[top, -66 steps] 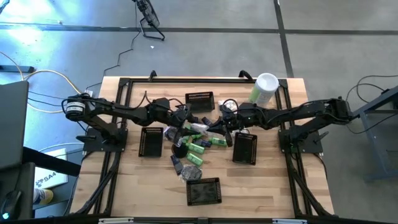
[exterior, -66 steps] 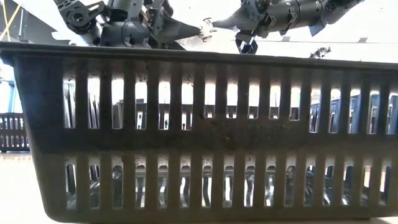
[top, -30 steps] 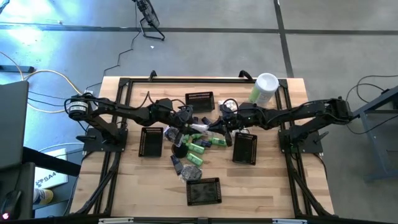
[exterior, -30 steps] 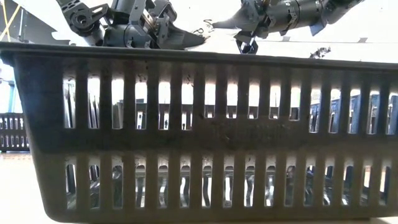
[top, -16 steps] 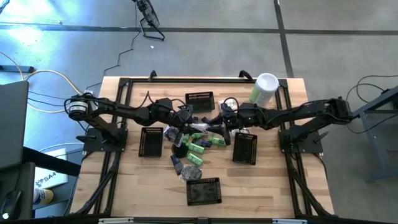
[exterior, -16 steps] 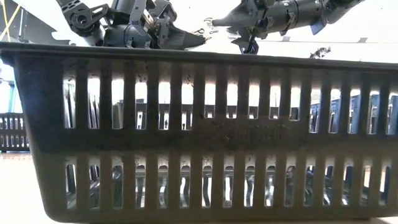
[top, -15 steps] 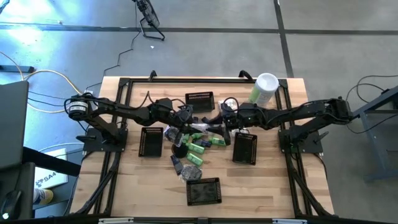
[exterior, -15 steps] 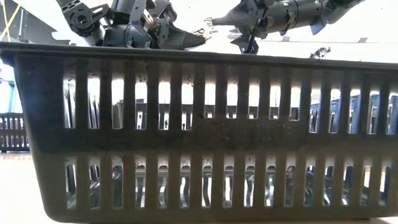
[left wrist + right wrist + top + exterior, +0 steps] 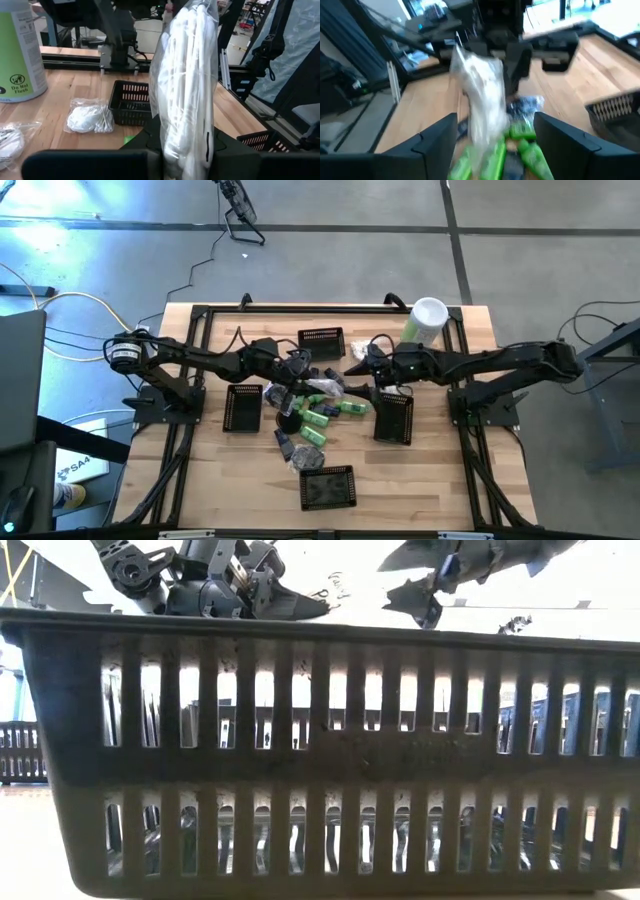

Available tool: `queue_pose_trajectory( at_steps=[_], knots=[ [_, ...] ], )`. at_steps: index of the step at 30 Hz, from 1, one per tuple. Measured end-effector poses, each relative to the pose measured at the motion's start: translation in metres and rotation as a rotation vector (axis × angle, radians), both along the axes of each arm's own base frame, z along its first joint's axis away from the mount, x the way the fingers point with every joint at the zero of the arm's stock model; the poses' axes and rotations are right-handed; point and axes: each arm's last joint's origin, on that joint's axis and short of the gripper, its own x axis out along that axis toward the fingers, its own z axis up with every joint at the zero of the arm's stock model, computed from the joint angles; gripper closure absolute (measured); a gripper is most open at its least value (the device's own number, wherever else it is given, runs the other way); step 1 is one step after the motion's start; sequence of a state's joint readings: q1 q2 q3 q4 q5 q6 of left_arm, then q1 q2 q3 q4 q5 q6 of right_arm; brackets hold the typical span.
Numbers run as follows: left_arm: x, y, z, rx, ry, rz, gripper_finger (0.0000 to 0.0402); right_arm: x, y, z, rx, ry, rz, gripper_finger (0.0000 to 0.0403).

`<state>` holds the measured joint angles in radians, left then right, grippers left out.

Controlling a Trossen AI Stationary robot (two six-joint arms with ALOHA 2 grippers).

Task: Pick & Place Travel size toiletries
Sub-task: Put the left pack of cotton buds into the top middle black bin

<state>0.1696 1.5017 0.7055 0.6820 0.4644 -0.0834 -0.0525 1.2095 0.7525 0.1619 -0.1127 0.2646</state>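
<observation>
Left gripper [image 9: 185, 150] is clamped on a white crinkly packet [image 9: 187, 75], lifted for transfer; right gripper [image 9: 490, 135] at 3 o'clock gapes wide, holding nothing.

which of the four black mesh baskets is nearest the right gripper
The basket on the table's right side, just beside the open right gripper; the other three lie farther off.

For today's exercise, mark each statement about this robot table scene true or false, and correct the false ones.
1. The left gripper grips a clear packet of white contents. True.
2. The right gripper has its fingers spread apart. True.
3. The pale-green canister lies tipped over at the table's centre. False: it stands upright near the far right corner.
4. Only one black mesh basket is on the table. False: four are.
</observation>
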Motion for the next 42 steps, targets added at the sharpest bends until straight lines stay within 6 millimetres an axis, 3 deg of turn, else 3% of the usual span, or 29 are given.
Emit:
queue_pose_trajectory(
  at_steps=[13, 31, 42],
  knots=[
    [0.000, 0.000, 0.000, 0.000, -0.004, 0.001, 0.0353, -0.034, 0.002, 0.017, 0.012, 0.052, 0.017, 0.0182],
    [0.000, 0.001, 0.000, 0.004, -0.002, 0.033, 0.0353, -0.041, 0.003, 0.023, 0.009, 0.034, 0.019, 0.0254],
    [-0.008, 0.045, -0.001, 0.015, 0.007, 0.281, 0.0353, -0.047, 0.003, 0.027, 0.000, 0.026, 0.018, 0.0312]
  ],
)
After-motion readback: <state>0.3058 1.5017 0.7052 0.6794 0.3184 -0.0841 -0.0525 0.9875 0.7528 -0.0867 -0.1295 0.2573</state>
